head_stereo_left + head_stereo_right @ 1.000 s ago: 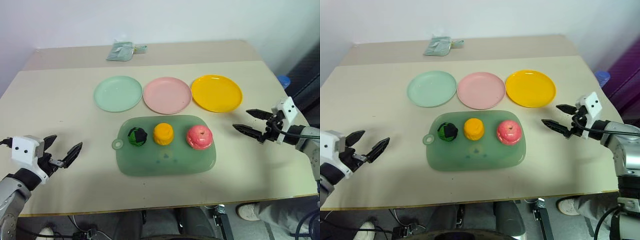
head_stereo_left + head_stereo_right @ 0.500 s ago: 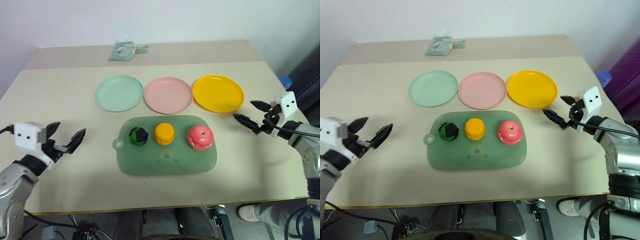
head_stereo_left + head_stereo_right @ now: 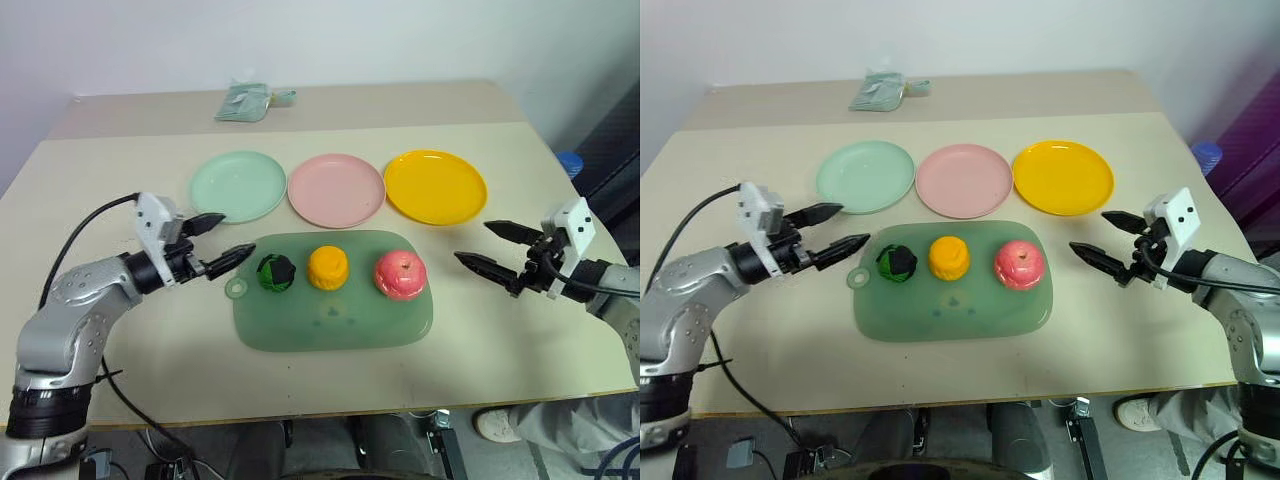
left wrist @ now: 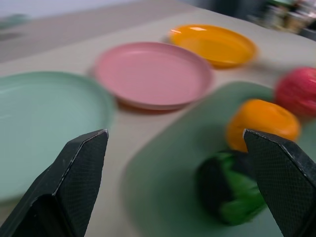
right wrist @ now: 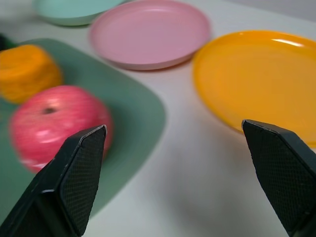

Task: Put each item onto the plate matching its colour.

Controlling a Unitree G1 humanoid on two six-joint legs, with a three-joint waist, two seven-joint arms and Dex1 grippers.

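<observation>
On a translucent green tray (image 3: 330, 325) three items sit in a row: a dark green faceted ball (image 3: 275, 272), a ribbed orange one (image 3: 327, 267) and a pink-red apple (image 3: 400, 275). Behind the tray lie a mint green plate (image 3: 238, 186), a pale pink plate (image 3: 336, 189) and a yellow plate (image 3: 435, 186), all bare. My left gripper (image 3: 235, 235) is open just left of the green ball, at the tray's tab, pointing at the ball (image 4: 224, 195). My right gripper (image 3: 473, 241) is open to the right of the tray, aimed toward the apple (image 5: 59, 126) with a gap between.
A small greenish packet (image 3: 245, 100) lies at the back of the beige table (image 3: 120, 330). A blue object (image 3: 567, 162) sits off the table's right edge. A black cable (image 3: 85, 225) loops over my left arm.
My left gripper has swung right and forward from the table's left side to the tray's left end. My right gripper has drifted a little toward the tray. Both stay open.
</observation>
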